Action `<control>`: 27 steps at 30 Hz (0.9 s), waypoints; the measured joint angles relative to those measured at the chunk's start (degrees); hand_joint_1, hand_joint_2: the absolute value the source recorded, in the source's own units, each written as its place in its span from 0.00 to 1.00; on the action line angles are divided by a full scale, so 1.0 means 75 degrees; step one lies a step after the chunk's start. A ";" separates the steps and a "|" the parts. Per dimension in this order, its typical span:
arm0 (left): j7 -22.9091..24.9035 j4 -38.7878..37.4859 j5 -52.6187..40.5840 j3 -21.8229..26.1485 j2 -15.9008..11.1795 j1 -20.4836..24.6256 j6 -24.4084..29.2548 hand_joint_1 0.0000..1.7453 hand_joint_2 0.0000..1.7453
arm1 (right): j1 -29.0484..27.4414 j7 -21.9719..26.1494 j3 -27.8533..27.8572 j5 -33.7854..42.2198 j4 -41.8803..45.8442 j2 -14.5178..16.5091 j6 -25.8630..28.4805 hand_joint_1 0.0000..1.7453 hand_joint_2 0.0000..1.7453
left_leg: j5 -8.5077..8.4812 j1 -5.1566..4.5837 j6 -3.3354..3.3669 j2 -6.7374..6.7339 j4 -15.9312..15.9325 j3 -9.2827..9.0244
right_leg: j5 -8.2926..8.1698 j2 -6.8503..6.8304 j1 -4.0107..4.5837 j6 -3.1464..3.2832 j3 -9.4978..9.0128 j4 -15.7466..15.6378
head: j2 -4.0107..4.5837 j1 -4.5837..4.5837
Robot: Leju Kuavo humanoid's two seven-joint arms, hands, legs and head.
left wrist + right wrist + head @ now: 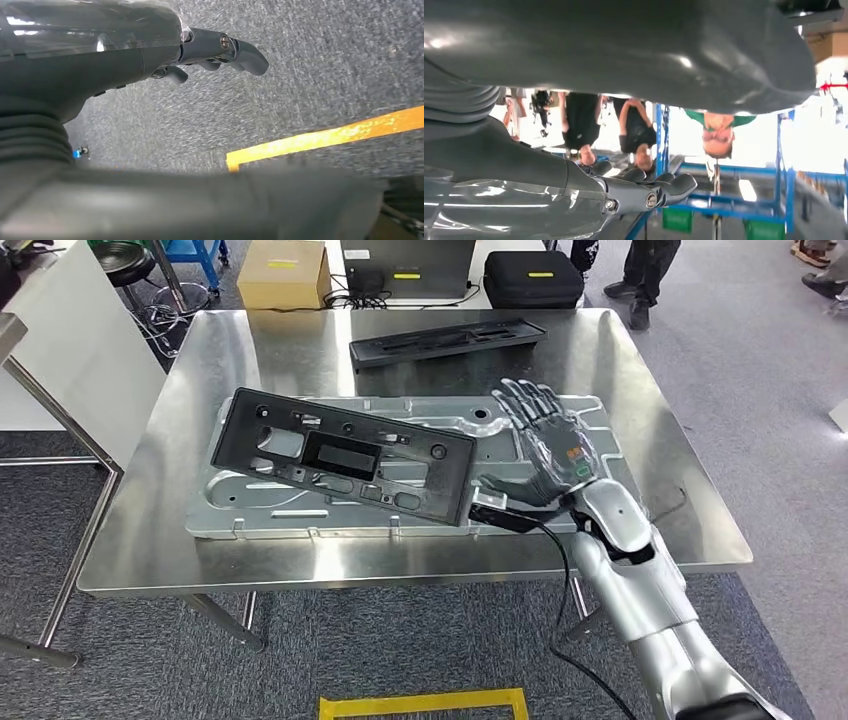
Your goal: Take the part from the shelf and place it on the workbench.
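The black plastic panel (345, 455), the task's part, is lying on the steel bench (200, 370), resting on top of a grey pressed metal sheet (560, 425) and tilted a little against it. The right hand (553, 445) is hovering just beside the panel's near-right corner, palm turned down, fingers spread and holding nothing; whether the thumb is touching the panel edge, I cannot tell. The left hand (200, 52) is hanging over the grey carpet with an orange tape line (325, 137), fingers slightly curled and empty. In my judgement the placing step is finishing. The next move is calling for drawing the right hand away without dragging the panel. A second black part (447, 342) is lying behind the panel.
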State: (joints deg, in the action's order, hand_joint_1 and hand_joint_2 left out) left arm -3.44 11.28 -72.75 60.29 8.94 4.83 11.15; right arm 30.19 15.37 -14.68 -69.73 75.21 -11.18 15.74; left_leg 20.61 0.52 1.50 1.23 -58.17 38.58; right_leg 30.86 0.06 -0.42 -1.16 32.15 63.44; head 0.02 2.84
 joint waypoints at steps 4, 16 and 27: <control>0.0012 0.0000 0.0009 0.0048 0.0040 0.0051 0.0011 0.00 0.00 | -0.0935 0.0139 0.0461 0.0272 0.1121 -0.0233 0.0151 0.00 0.00 | -0.0208 -0.0018 -0.0151 -0.0097 0.0064 0.0024 | -0.0225 -0.0014 0.0088 0.0111 -0.0455 -0.0820 | 0.0000 -0.0004; -0.0184 0.0002 0.0103 0.0197 -0.0042 0.0089 0.0150 0.00 0.00 | -0.4360 0.1141 0.1779 0.2154 0.2576 0.0493 0.2000 0.00 0.00 | 0.1134 0.0021 -0.0365 -0.0113 -0.0668 -0.1159 | -0.1149 -0.0144 0.0023 0.0217 0.0663 -0.0746 | 0.0000 -0.0006; 0.0048 0.0003 -0.0044 0.0208 -0.0039 0.0149 0.0200 0.00 0.00 | -0.5231 0.1734 0.2707 0.5178 0.2107 0.1713 0.1442 0.00 0.00 | 0.0598 -0.0031 0.0062 -0.0182 0.0224 -0.0887 | 0.0271 -0.0040 -0.0061 -0.0194 0.1126 0.1389 | 0.0000 -0.0012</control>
State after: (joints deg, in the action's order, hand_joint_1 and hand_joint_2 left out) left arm -3.08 11.30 -73.07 61.85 8.66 5.95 12.64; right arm -9.04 28.37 5.62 -30.90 91.01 1.67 26.55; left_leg 25.09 0.29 1.96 -0.13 -56.50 31.94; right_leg 32.89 -0.24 -0.88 -2.62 40.60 73.85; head 0.02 2.75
